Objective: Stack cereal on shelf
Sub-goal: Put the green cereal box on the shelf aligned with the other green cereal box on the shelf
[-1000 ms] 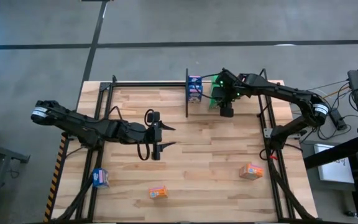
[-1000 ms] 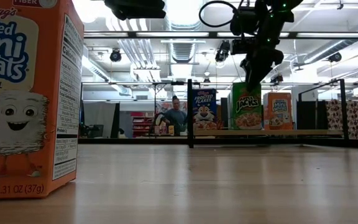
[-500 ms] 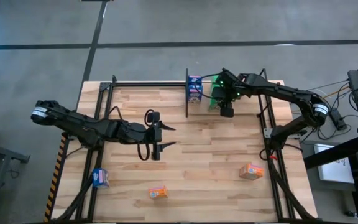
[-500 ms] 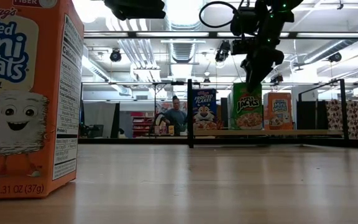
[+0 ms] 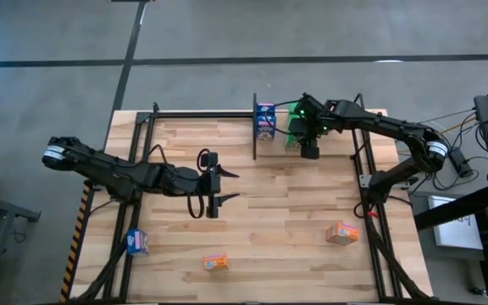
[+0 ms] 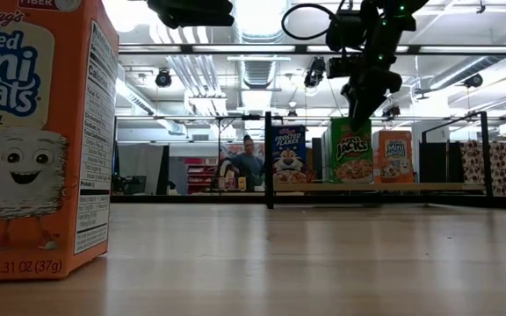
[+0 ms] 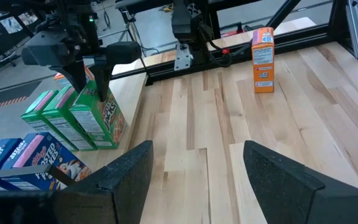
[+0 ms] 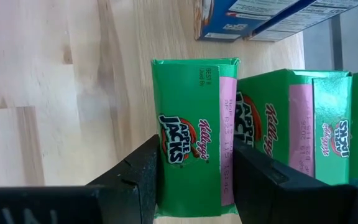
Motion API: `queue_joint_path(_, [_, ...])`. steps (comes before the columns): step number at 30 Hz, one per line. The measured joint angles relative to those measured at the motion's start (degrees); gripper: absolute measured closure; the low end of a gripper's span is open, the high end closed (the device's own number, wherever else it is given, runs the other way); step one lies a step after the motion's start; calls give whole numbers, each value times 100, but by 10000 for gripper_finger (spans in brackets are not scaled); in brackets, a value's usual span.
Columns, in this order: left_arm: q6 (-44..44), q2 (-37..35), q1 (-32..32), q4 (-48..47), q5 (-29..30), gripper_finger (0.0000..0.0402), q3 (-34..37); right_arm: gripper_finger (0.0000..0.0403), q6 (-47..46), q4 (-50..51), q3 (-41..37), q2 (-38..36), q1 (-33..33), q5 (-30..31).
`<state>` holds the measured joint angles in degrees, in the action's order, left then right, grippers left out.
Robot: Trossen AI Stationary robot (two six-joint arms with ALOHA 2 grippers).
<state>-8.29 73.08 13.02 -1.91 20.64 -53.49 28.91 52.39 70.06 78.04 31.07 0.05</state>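
At the far edge of the table, around one o'clock from its centre, your right gripper (image 5: 309, 151) has its dark fingers (image 8: 135, 180) clamped on either side of a small green cardboard cereal box (image 8: 194, 134). That box stands upright on the narrow light-wood shelf with the black metal frame (image 6: 429, 186), just right of the black upright divider (image 5: 254, 127).

Beside the held box, more green cereal boxes (image 8: 291, 124) stand in a row, touching or nearly so. Blue cereal boxes (image 5: 265, 120) stand next to the divider, between it and the green ones. An orange cereal box (image 6: 395, 156) stands on the shelf at three o'clock from the held box in the low view.

Loose on the tabletop you have an orange box (image 5: 342, 233) at four o'clock from centre, a second orange box (image 5: 215, 263) at six o'clock, and a blue box (image 5: 136, 243) at eight o'clock.

Your right arm reaches in from the right side with the wrist bent down over the shelf. Your left gripper (image 5: 219, 194) hovers just left of centre, fingers spread apart and holding nothing, its arm stretched in from nine o'clock.
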Motion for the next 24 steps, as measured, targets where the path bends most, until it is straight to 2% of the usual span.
queue_joint_path(16, [2, 0, 0, 3, 0, 168, 0, 249, -97, 41, 0, 0, 0, 0])
queue_joint_path(24, [2, 0, 1, 4, 0, 168, 0, 208, -193, 43, 0, 0, 0, 4])
